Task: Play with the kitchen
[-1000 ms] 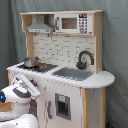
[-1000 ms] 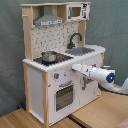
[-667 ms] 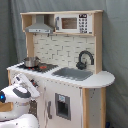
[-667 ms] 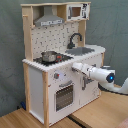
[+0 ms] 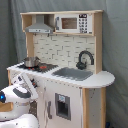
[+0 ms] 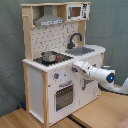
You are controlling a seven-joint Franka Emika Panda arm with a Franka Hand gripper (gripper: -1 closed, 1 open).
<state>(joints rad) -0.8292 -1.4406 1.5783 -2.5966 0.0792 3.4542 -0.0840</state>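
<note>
first exterior view: the kitchen (image 5: 65, 60) fills the frame, a pot (image 5: 31, 61) on its stovetop at nine o'clock, the faucet (image 5: 85, 59) at three. the arm (image 5: 20, 92) sits at seven o'clock against the front panel; the tool is visible there.

second exterior view: the kitchen (image 6: 60, 55) stands centre, and the tool (image 6: 76, 65) at four o'clock presses close to the front edge by the knobs (image 6: 56, 76). whether it is apart or together cannot be told. a push from this close could shove or tip the light toy.
</note>
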